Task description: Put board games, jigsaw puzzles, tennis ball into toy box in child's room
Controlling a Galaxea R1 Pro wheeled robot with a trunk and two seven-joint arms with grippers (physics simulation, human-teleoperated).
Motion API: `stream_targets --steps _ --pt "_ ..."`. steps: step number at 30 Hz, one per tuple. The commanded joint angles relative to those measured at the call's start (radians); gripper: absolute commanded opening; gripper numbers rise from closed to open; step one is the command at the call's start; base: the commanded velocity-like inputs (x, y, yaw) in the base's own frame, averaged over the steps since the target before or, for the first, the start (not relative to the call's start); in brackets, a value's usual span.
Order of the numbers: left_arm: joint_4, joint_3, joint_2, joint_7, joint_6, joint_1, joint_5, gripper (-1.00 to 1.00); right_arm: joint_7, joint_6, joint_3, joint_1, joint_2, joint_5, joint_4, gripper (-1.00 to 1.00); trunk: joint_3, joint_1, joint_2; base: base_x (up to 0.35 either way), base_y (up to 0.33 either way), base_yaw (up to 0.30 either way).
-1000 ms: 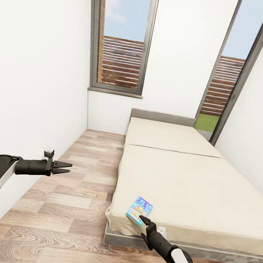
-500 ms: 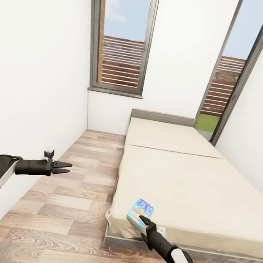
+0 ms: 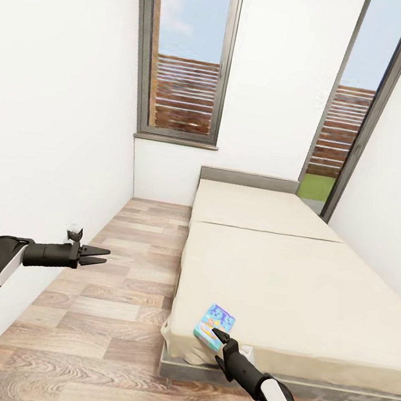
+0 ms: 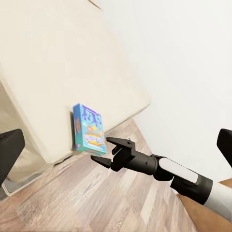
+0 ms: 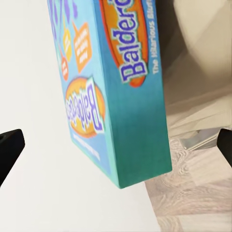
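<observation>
Meanwhile, on the left, the left gripper (image 3: 101,257) hangs idle over the plank floor (image 3: 109,316) beside the white wall (image 3: 48,136), its arm stretched level and forward, fingers parted and holding nothing. To its right the bed (image 3: 277,285) fills the room under two tall windows (image 3: 189,55), and a blue game box (image 3: 213,324) lies at the mattress's near left corner, its end overhanging the edge. The right arm reaches up and forward from below, bringing the right gripper (image 3: 219,338) to that corner. The left wrist view shows the right gripper's fingers (image 4: 118,142) spread just short of the box (image 4: 89,128); the right wrist view has the box (image 5: 111,92) close up, a black fingertip at either margin, so the jaws stand wide and nothing is held. Whether a finger already touches the box is hard to judge from the head view. The likely risk is a nudge: perched at the edge, the box could tip off onto the floor if a fingertip pushes before both close. A pinch on the corner alone could also let it swing or slip free when lifted.
</observation>
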Motion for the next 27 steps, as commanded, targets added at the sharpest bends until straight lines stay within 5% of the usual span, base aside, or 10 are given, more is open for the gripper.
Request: stream_targets --steps 1,22,23,27 --pt "0.0 0.0 0.0 -0.003 0.011 0.0 0.001 1.0 -0.001 0.008 -0.007 -0.001 0.001 -0.004 0.0 1.0 -0.001 0.0 0.0 0.077 0.031 0.0" --pt "0.0 -0.002 0.0 -0.003 0.011 0.0 0.001 1.0 -0.003 0.008 -0.007 0.0 0.003 -0.004 -0.001 1.0 -0.001 0.0 0.0 0.008 0.003 0.0" --pt "0.0 -0.002 0.0 -0.003 0.011 0.0 0.001 1.0 -0.003 0.008 -0.007 0.0 0.004 -0.003 -0.001 -1.0 -0.001 0.0 0.0 0.0 0.0 0.0" --pt "0.0 -0.001 0.0 -0.003 0.011 0.0 0.001 1.0 -0.003 0.008 -0.007 -0.001 0.005 -0.002 -0.002 -1.0 -0.001 0.0 0.0 0.0 0.0 0.0"
